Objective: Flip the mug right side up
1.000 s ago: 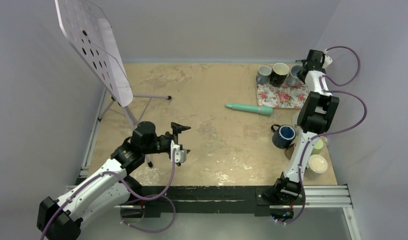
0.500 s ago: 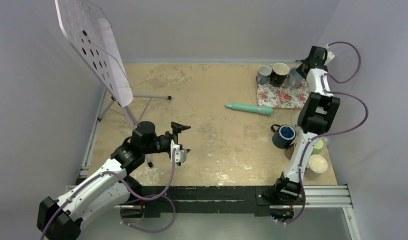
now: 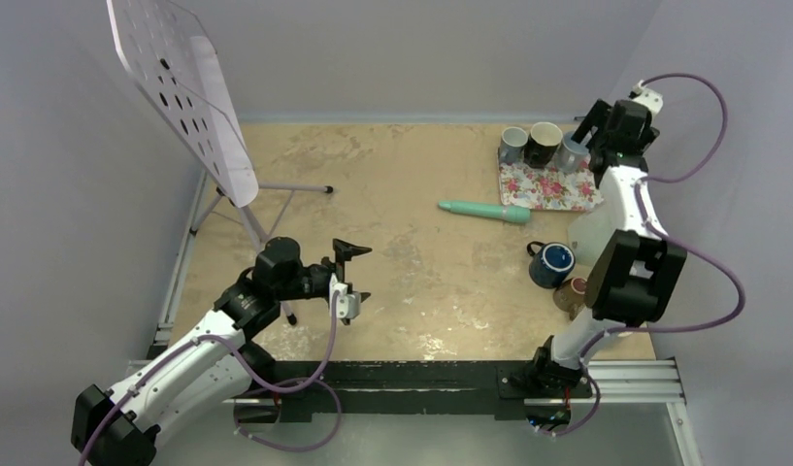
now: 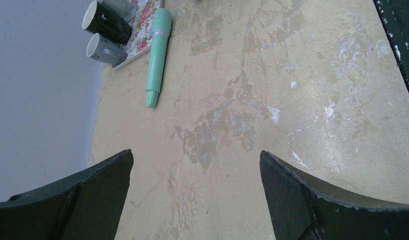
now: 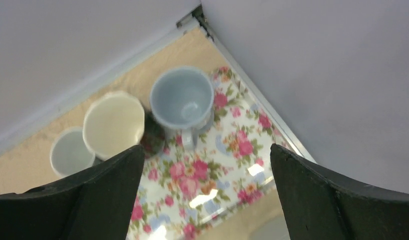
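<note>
The light blue mug (image 5: 182, 97) stands upright on the floral tray (image 5: 202, 185), mouth up and handle pointing toward my right gripper. From above, that mug (image 3: 571, 152) is the rightmost of three at the back right. My right gripper (image 5: 206, 146) hangs open above the tray, apart from the mug, with nothing between its fingers; in the top view it (image 3: 588, 131) hovers just right of the mug. My left gripper (image 4: 195, 151) is open and empty over bare table, at the near left (image 3: 351, 274).
A black mug (image 5: 113, 122) and a grey mug (image 5: 72, 151) stand beside the blue one. A teal cylinder (image 3: 484, 210) lies mid-table. A dark blue mug (image 3: 552, 264) and a brown mug (image 3: 573, 294) sit by the right arm. A perforated board on a tripod (image 3: 183, 87) stands at the left.
My right gripper has opened, let go of the light blue mug and drawn up and to the right. Its elbow swung toward the near edge. The left arm has not moved.
</note>
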Available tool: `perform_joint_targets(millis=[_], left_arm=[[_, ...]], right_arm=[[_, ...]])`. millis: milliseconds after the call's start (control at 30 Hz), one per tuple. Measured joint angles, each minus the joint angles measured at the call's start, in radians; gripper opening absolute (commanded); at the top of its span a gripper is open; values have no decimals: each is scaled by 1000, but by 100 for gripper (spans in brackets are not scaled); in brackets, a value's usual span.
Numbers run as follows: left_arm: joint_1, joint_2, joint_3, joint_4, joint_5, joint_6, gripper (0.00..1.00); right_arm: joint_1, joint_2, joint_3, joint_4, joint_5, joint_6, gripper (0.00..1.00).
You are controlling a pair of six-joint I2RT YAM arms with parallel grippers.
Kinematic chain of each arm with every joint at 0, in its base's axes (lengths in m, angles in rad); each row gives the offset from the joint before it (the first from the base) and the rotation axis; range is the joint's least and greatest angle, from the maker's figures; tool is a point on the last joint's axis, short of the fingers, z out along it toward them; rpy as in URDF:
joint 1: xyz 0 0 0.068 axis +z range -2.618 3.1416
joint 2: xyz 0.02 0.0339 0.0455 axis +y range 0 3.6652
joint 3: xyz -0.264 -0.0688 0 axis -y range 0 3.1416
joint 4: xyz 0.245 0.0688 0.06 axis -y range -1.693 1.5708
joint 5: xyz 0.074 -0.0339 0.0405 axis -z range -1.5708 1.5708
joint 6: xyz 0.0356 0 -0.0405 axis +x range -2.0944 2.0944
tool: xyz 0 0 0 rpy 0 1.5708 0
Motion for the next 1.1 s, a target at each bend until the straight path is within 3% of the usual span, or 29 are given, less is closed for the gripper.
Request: perform_joint_targets(millis=[267,567,667,867,1000,1100], left_arm=[[0,-43,-5,-13,26,-16,100],[-1,-71,-45,-12,43,-65,100],[-2,-75,-58,0,51,-82,100],[-3,-89,-74,8,57,-120,100],[-3,-102,-75,10,58,-133,99],[-3,-107,-77,14,57,-137,99]], right_arm=[[192,-375,-465,114,-98,-310,92],[338,-627,-578,-50,-249,-618,91],[346,-610,-612,-147,-220,-711,92],[346,-408,-615,-318,-83,-782,92],[348,-261,-566,-415,-31,-781,86],[351,-205,-534,-453,-28,-782,73]])
